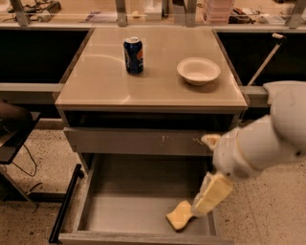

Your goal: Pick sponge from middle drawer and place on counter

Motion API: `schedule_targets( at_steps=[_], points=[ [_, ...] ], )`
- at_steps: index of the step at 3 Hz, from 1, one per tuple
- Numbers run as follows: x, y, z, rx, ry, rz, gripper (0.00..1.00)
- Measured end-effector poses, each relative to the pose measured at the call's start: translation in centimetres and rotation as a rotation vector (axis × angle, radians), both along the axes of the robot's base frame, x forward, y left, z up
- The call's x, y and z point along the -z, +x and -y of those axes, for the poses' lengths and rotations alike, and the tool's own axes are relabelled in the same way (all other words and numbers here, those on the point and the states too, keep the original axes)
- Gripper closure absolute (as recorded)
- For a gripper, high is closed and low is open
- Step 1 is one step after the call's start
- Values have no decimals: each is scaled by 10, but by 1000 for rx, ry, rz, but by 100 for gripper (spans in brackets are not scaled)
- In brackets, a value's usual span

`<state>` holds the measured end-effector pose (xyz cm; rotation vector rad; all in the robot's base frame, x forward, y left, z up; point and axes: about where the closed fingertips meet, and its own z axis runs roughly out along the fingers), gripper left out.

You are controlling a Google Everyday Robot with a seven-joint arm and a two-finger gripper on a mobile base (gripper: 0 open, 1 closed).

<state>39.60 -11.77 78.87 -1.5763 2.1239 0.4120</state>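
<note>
The yellow sponge (178, 216) lies on the grey floor of the open middle drawer (124, 210), near its front right corner. My gripper (203, 203) reaches down into the drawer from the right, on a white arm (258, 143). Its pale yellow tip is right at the sponge's right end and seems to touch it. The sponge lies flat on the drawer floor. The beige counter (95, 81) is the cabinet top above.
A blue soda can (133, 55) and a white bowl (198, 70) stand on the counter. A closed drawer front (134, 141) sits above the open drawer. A cluttered ledge with metal posts (143, 14) runs behind. A black bar (64, 203) lies left of the drawer.
</note>
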Motion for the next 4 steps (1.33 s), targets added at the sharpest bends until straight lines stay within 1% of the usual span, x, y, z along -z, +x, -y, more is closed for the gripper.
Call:
schedule_targets(
  at_steps=[1,2,3,4],
  points=[
    [116,-18,-29,31,60,-154,0],
    [161,-35,-30,62,72,-205,0],
    [162,-36,-30,66,74,-201,0],
    [181,-11,-21,118,137,-141,0]
  ],
)
